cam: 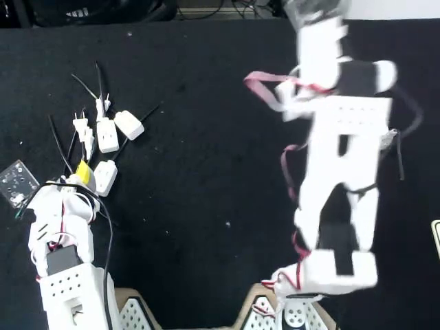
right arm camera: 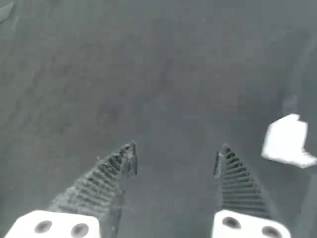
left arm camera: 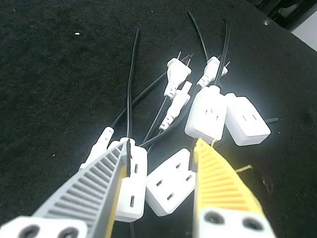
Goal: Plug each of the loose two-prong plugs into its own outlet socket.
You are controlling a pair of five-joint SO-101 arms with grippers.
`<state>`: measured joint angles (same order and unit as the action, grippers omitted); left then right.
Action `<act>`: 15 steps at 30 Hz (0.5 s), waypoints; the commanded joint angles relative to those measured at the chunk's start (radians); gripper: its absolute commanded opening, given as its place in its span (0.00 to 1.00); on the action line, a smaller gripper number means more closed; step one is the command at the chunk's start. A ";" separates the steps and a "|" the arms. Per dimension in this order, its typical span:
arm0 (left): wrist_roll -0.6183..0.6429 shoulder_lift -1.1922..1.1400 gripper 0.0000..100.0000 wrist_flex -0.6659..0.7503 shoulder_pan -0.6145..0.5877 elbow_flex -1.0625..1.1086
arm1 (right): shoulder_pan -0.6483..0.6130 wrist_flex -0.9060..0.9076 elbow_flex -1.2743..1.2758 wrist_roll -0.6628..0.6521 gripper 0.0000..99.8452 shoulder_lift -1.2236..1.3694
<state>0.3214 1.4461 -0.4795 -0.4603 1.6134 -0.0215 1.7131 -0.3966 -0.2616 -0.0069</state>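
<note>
Left arm [cam: 62, 254]: low at near-left corner of black cloth table [cam: 192, 144], bent forward. Left hand [left arm camera: 162, 145]: half open over white rectangular outlet socket blocks [left arm camera: 171, 184], gripping nothing. White two-prong plugs [left arm camera: 177, 73]: loose among blocks by table's left edge, thin black cables [left arm camera: 130, 74] trailing. Right arm [cam: 340, 158]: stretched from near edge toward far edge. Right hand [right arm camera: 176, 150]: open, holding nothing, above black cloth. Left wrist view: socket slots and bare prongs distinct. High view: same items as plain white shapes.

Blurred white object [right arm camera: 287, 141], unidentifiable; white plastic socket block [left arm camera: 134, 191] partly hidden behind left hand's [left arm camera: 163, 145] grey ribbed finger [left arm camera: 94, 183].
</note>
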 commanded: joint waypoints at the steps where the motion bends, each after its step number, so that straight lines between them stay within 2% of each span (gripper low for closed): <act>1: 0.011 0.012 0.22 0.023 0.008 -0.030 | -0.138 -0.160 0.355 0.098 0.24 -0.162; 8: 0.011 0.012 0.22 0.023 0.008 -0.030 | -0.373 -0.686 0.937 0.252 0.24 -0.308; 11: 0.002 0.012 0.22 0.015 0.008 -0.030 | -0.391 -0.862 1.095 0.218 0.24 -0.338; 15: -0.069 0.012 0.22 0.015 0.008 -0.042 | -0.391 -0.944 1.196 0.213 0.24 -0.377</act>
<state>0.3076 1.4461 -0.4795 -0.4603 1.6134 -0.3959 0.8416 0.7541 -0.0422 -0.3184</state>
